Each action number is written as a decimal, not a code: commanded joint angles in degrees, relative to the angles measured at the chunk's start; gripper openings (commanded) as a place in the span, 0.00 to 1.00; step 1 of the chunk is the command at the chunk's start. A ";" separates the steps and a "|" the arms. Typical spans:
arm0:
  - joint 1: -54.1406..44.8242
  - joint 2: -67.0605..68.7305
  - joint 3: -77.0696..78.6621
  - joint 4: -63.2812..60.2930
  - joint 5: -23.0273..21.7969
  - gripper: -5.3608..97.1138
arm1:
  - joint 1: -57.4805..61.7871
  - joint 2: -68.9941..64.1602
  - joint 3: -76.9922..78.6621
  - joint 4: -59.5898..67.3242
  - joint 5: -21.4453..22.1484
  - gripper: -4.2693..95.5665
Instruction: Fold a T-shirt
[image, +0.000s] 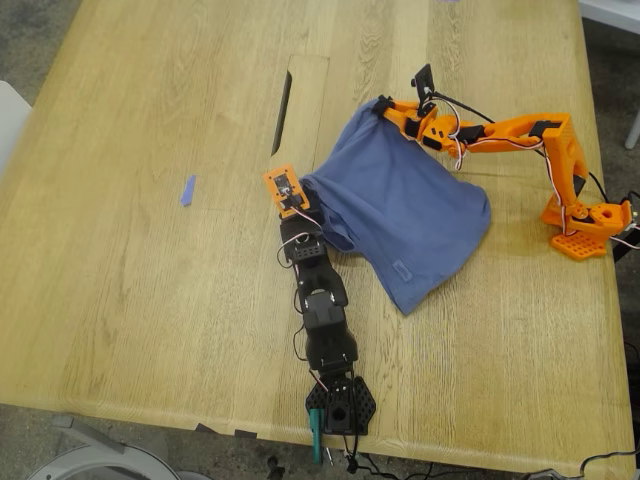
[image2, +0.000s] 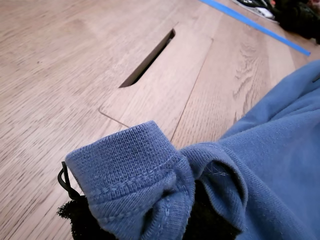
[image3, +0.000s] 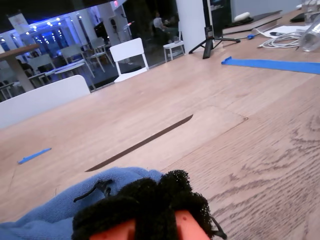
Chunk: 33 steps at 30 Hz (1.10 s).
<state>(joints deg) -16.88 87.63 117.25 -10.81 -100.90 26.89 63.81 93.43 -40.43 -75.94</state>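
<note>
T-shirt (image: 410, 215) cloth in slate blue is seen gathered between the two grippers and draped down from them onto the wooden table (image: 150, 300), the largest thing in sight, which fills the exterior view. The shirt is bunched rather than flat: one edge is drawn up to my second gripper (image: 385, 108), another is drawn to my first gripper (image: 298, 198), and the loose remainder trails away from both toward the exterior view's lower right, where it rests on the tabletop. My second gripper belongs to the orange arm (image: 520, 135), whose base sits beyond the shirt from my first gripper; its jaws are closed on the cloth, and in its wrist view blue fabric is seen tucked directly beneath a black fuzzy pad (image3: 145, 200), though the gap itself is hidden. My first gripper is carried by the black arm (image: 325, 320); it is clamped shut on a rolled, stitched hem (image2: 135, 175), which is folded over the jaws and covers most of them, with black padding showing on either side. A long dark slot (image: 282, 112), cut along a rectangular inset panel in the table, lies just ahead of my first gripper and well apart from my second gripper, clear of the fabric. A small blue tape scrap (image: 187, 190) lies on bare wood, away from my first gripper on the side opposite the shirt, touching nothing.
</note>
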 joint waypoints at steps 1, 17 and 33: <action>-5.36 1.76 -7.03 2.20 0.53 0.05 | 3.25 0.62 -5.19 0.70 0.09 0.04; -5.89 -3.08 -22.06 17.14 0.44 0.05 | 3.43 -0.35 -13.18 9.58 0.44 0.04; -4.57 -2.81 -30.67 33.31 0.35 0.05 | 3.78 1.93 -21.36 28.21 0.44 0.04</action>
<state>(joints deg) -17.93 81.91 93.08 20.04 -100.90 27.60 62.05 76.90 -14.24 -75.41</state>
